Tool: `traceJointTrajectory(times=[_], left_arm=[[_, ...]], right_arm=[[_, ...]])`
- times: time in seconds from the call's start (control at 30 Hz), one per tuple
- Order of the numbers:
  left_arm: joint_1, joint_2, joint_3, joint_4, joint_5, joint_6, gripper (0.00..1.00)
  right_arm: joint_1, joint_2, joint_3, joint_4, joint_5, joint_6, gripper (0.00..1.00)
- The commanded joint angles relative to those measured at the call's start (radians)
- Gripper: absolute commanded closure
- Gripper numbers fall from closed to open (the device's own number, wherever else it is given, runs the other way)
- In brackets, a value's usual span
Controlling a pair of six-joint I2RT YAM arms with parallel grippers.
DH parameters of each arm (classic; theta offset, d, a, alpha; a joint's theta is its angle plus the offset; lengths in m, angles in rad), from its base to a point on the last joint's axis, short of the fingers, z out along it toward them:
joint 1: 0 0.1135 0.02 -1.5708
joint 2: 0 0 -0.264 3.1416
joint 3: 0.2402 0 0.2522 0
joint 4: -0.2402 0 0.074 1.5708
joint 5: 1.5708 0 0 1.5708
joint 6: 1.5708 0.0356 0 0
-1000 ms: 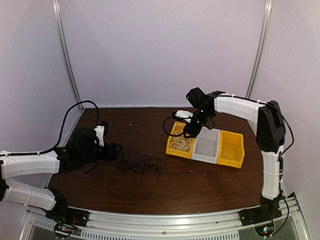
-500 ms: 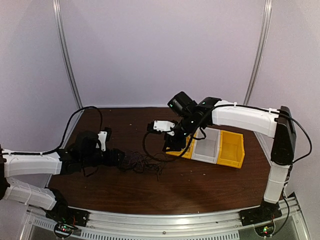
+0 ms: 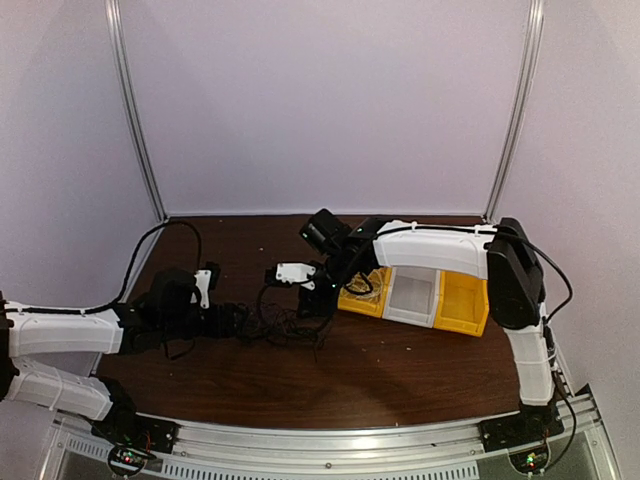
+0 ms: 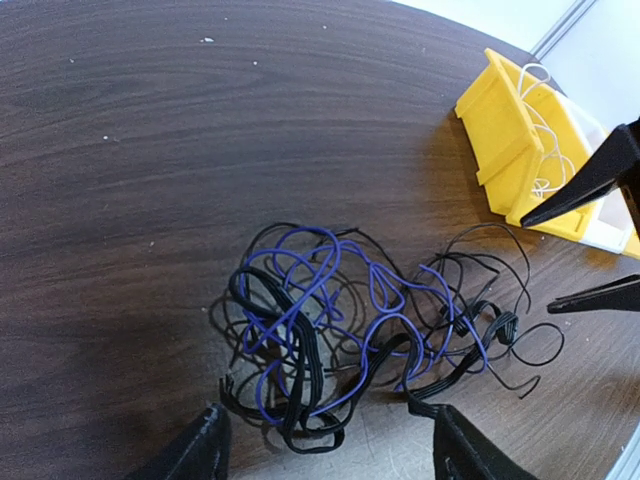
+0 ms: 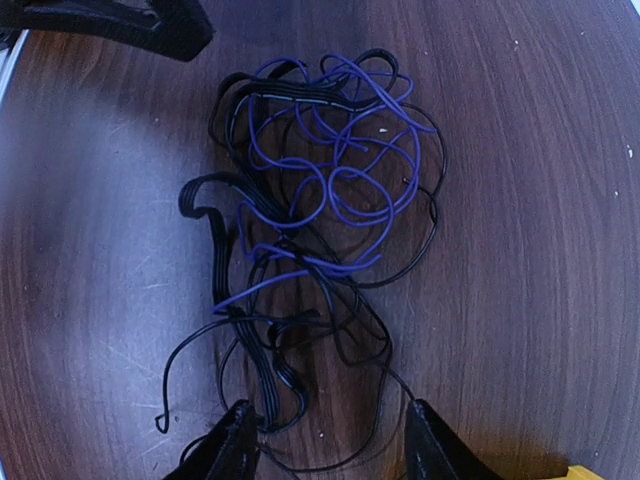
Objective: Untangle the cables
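Right end effector (image 5: 325, 440) open over tangled cables (image 5: 310, 220) — left end effector (image 4: 325, 450) open beside.

In both wrist views the bottom edge cuts the fingertips (image 4: 205, 450), so only the tips show. The yellow bin (image 4: 520, 150) is cut at the right edge. From the top, single strands in the cables (image 3: 285, 322) are too small to separate.

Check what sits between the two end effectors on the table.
The tangled clump of cables, black and blue strands, lies between the left end effector and right end effector. Both wrist views show it between open fingers.
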Motion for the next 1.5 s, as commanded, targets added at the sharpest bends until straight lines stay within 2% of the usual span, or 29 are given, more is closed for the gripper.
traceJointTrajectory(times=[0.0,0.1,0.33,0.47,0.6,0.73,0.8,0.9,1.07,1.27,1.33,1.47], left_arm=[[-0.003,-0.011,-0.007,0.038,0.002,-0.017,0.30],[-0.003,-0.017,-0.007,0.033,-0.004,-0.018,0.30],[-0.003,-0.025,-0.012,0.030,-0.012,-0.025,0.30],[-0.003,-0.027,-0.013,0.032,-0.015,-0.026,0.30],[-0.003,-0.032,-0.012,0.032,-0.013,-0.025,0.30],[-0.007,-0.071,-0.026,0.093,0.022,0.019,0.33],[-0.073,-0.133,-0.047,0.179,0.009,0.089,0.34],[-0.215,-0.237,-0.076,0.301,-0.106,0.219,0.33],[-0.239,-0.292,-0.125,0.478,-0.077,0.305,0.31],[-0.239,-0.112,-0.092,0.727,-0.075,0.385,0.32],[-0.238,-0.014,-0.031,0.776,-0.083,0.403,0.33],[-0.239,0.208,0.062,0.835,-0.198,0.398,0.43]], right_arm=[[-0.004,0.068,0.090,0.013,-0.061,0.023,0.49],[-0.004,0.100,0.126,0.010,-0.076,0.032,0.52],[-0.004,0.138,0.154,0.010,-0.070,0.033,0.76],[-0.004,0.148,0.159,0.019,-0.064,0.040,0.83],[-0.003,0.143,0.173,0.018,-0.069,0.052,1.00],[-0.002,0.081,0.196,-0.013,-0.098,0.071,1.00],[-0.002,0.016,0.196,-0.016,-0.130,0.095,1.00],[-0.001,-0.074,0.206,-0.015,-0.170,0.140,1.00],[0.001,-0.176,0.256,-0.031,-0.225,0.194,1.00],[0.001,-0.234,0.365,-0.063,-0.284,0.225,1.00],[0.001,-0.250,0.396,-0.069,-0.294,0.228,1.00],[0.001,-0.295,0.422,-0.060,-0.308,0.227,1.00]])
